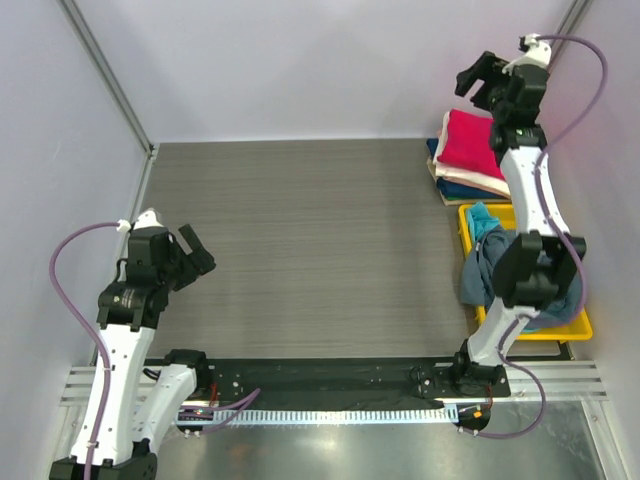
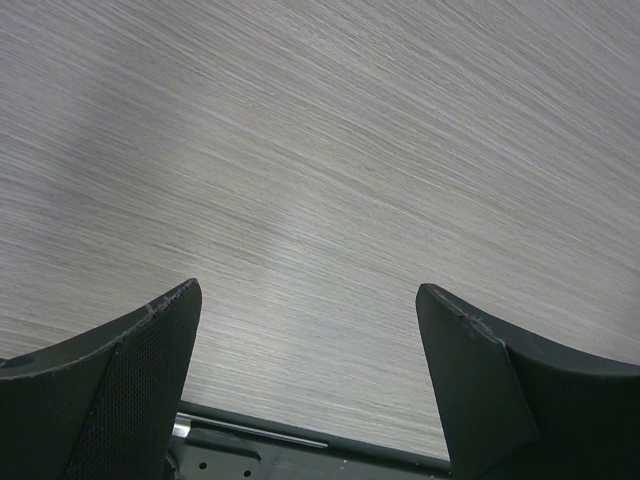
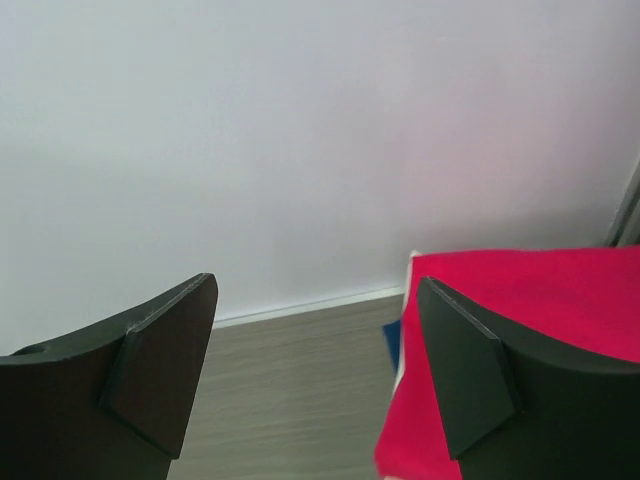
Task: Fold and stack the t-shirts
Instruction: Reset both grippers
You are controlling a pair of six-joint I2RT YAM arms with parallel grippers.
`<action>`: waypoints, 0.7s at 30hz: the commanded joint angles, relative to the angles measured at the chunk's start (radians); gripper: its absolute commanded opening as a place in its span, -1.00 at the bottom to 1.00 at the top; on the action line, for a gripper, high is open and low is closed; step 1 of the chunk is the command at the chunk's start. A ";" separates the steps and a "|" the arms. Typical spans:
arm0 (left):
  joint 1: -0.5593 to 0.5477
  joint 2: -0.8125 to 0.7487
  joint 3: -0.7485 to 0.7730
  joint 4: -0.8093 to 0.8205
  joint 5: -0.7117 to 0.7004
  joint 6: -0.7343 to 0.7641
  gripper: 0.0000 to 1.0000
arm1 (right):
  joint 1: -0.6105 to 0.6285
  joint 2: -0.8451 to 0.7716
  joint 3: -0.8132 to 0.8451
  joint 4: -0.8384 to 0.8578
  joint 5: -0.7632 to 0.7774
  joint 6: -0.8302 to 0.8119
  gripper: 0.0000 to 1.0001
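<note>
Yellow tray (image 1: pixel 572 330) | holds blue-grey t-shirt (image 1: pixel 480 278), teal t-shirt (image 1: pixel 484 222) | left hand (image 1: pixel 197 252) apart | right hand (image 1: pixel 481 82) apart

Obs. log: what I cannot see in full, all three views.

Top view: my right arm (image 1: pixel 528 190) crosses the folded stack (image 1: pixel 458 186) and hides the right edge of the crimson-pink t-shirt (image 1: pixel 468 140); the layers under it are too thin to count. Its elbow covers the middle of the yellow tray (image 1: pixel 582 326) and part of the slate blue-grey t-shirt (image 1: pixel 478 278) heaped there; the teal t-shirt (image 1: pixel 484 220) shows only a scrap. My left arm (image 1: pixel 120 330) is cropped at the bottom edge. Right wrist view: the crimson cloth is cut by the right and bottom edges and lies partly behind a finger of my right tool (image 3: pixel 315 282); the blue sliver beneath is too small to identify. Left wrist view: the fingers of my left tool (image 2: pixel 308 288) are cropped at the bottom.
</note>
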 commanded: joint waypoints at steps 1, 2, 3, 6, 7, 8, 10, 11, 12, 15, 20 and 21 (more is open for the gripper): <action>0.010 -0.015 -0.001 0.037 0.002 0.009 0.78 | 0.010 -0.207 -0.195 0.050 -0.068 0.132 0.74; 0.010 -0.014 -0.004 0.038 0.005 0.010 0.77 | 0.015 -0.317 -0.333 0.050 -0.078 0.176 0.74; 0.008 -0.015 -0.002 0.040 0.005 0.010 0.78 | 0.016 -0.371 -0.406 0.050 -0.082 0.197 0.74; 0.010 -0.006 -0.002 0.038 0.005 0.010 0.78 | 0.026 -0.587 -0.673 0.050 -0.102 0.250 0.74; 0.011 -0.006 -0.004 0.038 0.004 0.009 0.79 | 0.029 -0.646 -0.733 0.050 -0.111 0.258 0.74; 0.011 -0.004 -0.002 0.038 0.002 0.009 0.78 | 0.032 -0.695 -0.835 0.050 -0.128 0.273 0.74; 0.011 -0.007 -0.001 0.037 0.001 0.009 0.79 | 0.039 -0.831 -0.920 -0.011 -0.159 0.275 0.74; 0.010 -0.011 -0.002 0.038 0.002 0.009 0.79 | 0.040 -0.867 -0.977 -0.035 -0.168 0.272 0.74; 0.011 -0.012 -0.002 0.038 0.004 0.010 0.79 | 0.040 -0.910 -0.999 -0.092 -0.179 0.272 0.75; 0.013 -0.014 -0.004 0.046 0.016 0.015 0.80 | 0.041 -1.044 -1.092 -0.158 -0.264 0.303 0.75; 0.013 -0.024 -0.005 0.041 -0.005 0.007 0.80 | 0.044 -1.243 -1.266 -0.210 -0.377 0.381 0.93; 0.011 -0.026 -0.005 0.041 -0.010 0.004 0.81 | 0.044 -1.271 -1.283 -0.220 -0.390 0.390 0.93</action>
